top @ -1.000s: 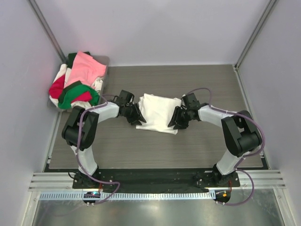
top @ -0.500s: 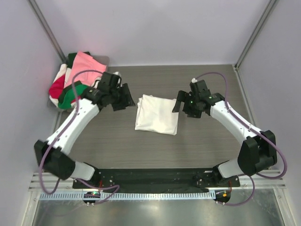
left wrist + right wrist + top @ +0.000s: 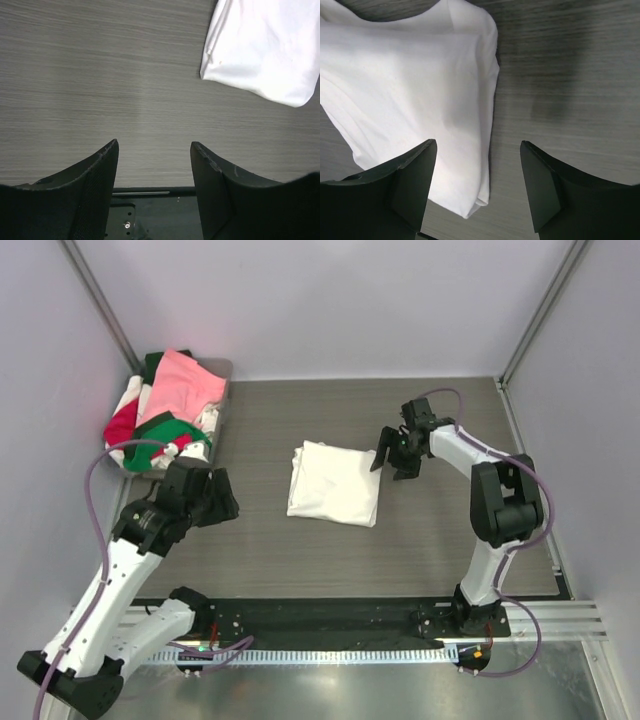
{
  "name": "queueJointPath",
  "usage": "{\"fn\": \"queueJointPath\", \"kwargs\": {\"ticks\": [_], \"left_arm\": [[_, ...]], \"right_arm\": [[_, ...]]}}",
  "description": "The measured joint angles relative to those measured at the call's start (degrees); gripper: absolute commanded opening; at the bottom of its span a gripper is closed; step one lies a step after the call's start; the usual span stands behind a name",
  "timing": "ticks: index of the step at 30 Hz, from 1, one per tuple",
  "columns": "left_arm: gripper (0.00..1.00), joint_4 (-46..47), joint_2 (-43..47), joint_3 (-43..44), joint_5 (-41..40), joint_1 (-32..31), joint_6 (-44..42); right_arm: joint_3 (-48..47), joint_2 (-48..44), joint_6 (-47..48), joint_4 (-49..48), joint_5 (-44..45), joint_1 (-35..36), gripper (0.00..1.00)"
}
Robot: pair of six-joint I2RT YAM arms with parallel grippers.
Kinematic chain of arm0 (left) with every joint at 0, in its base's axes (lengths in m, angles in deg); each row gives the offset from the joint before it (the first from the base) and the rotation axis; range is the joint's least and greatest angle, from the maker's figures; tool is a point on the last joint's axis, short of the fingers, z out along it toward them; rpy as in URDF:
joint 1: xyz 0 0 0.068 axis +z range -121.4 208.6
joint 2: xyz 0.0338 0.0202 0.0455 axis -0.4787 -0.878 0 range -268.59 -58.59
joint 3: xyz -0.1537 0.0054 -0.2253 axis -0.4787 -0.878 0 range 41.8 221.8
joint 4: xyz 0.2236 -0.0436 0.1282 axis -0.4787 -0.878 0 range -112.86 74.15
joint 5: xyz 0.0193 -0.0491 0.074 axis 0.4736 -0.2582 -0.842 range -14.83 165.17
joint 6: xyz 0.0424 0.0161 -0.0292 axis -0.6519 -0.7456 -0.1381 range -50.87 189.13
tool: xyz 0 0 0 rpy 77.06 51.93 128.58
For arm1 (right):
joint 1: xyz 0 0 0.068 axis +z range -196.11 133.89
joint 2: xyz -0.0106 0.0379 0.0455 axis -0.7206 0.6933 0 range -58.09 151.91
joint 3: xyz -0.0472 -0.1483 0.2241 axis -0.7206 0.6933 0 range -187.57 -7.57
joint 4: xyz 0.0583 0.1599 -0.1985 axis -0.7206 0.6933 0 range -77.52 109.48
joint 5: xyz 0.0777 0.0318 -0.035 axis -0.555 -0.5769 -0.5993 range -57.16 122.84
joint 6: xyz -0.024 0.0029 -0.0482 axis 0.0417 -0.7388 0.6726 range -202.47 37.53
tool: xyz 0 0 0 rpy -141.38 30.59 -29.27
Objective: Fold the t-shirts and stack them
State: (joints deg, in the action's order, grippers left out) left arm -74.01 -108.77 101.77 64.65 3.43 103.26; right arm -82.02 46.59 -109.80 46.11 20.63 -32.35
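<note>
Our left gripper [image 3: 154,143], open and empty, hangs near the left edge of the table [image 3: 300,550]. Our right gripper [image 3: 477,142], open too, sits just right of the folded white t-shirt [image 3: 333,483] mid-table. The unfolded t-shirts [image 3: 165,410] heap at the far-left corner, nearer our left gripper.

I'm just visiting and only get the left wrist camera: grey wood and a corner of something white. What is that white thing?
Observer: A folded white t-shirt, lying flat in the middle of the table.
Operator: Is anything holding it?
Observer: No. The right gripper hangs open at its right edge, gripping nothing.
Operator: Any other clothes around?
Observer: Yes, a pile of t-shirts, pink, red, green and white, sits at the far left corner.
</note>
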Motion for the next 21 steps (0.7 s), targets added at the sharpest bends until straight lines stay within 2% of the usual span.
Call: {"fn": "queueJointPath", "kwargs": {"ticks": [5, 6, 8, 9, 12, 15, 21], "left_arm": [[0.61, 0.44, 4.50, -1.77, -3.50, 0.00, -0.11], [0.61, 0.46, 4.98, -2.21, -4.00, 0.00, -0.09], [0.62, 0.46, 5.79, -2.91, -4.85, 0.00, -0.07], [0.62, 0.55, 6.08, -3.23, -5.27, 0.00, -0.04], [0.64, 0.90, 6.88, -4.15, -6.64, 0.00, 0.07], [0.64, 1.03, 8.07, -4.74, -7.58, 0.00, 0.15], [0.64, 1.62, 8.44, -4.87, -8.57, 0.00, 0.31]], "right_arm": [[-2.93, 8.48, 0.70, -3.96, -3.76, -0.02, 0.51], [-3.52, 9.62, 0.44, -4.09, -5.29, -0.07, 0.40], [-4.07, 10.64, 0.74, -5.68, -5.88, -0.15, 0.26], [-4.22, 11.43, 0.72, -6.27, -6.60, -0.17, 0.16], [-5.44, 12.74, 0.87, -6.27, -6.58, -0.46, 0.01], [-9.14, 14.05, 1.97, -3.52, -2.25, -0.37, 0.01], [-19.56, 18.40, 6.49, 1.51, 13.86, -2.25, 0.01]]}}
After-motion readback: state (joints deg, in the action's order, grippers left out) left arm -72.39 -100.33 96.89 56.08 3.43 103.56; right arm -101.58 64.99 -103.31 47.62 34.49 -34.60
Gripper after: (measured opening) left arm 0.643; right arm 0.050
